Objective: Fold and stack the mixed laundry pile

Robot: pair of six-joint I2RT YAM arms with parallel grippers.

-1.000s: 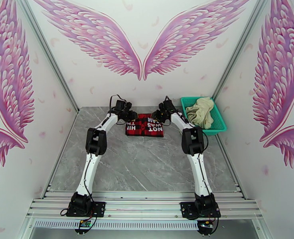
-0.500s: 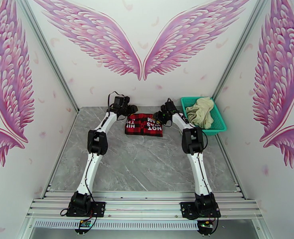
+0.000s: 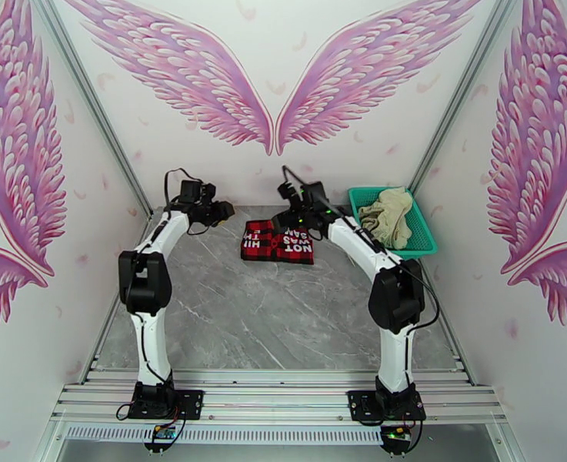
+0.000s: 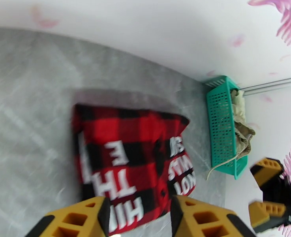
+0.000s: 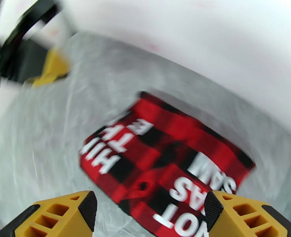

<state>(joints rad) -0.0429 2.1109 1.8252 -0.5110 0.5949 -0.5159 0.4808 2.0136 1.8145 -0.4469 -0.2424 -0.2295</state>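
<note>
Your grey marble-patterned tabletop (image 3: 283, 317) takes up the lower middle of the overhead view. At its far right corner, in the centre-right of the frame, sits the teal plastic mesh basket (image 3: 424, 239).

Just left of that basket, at the centre of the frame, the red-and-black buffalo-check shirt (image 3: 278, 242) lies flat on the table as a compact rectangle with its white lettering facing up. To my eye it is folded, with nothing stacked on it.

The wrinkly cream cloth garment (image 3: 387, 213) is heaped inside the basket and spills over its near rim, so that half of the pile looks untouched.

Your right gripper (image 5: 149, 210) hangs over the shirt's right part, jaws spread wide and empty. Your left gripper (image 4: 139, 218) hovers up and to the left of the shirt, jaws parted, holding nothing. Both stand clear of the cloth, which leaves the fold undisturbed. The shirt is likely your next reach.
</note>
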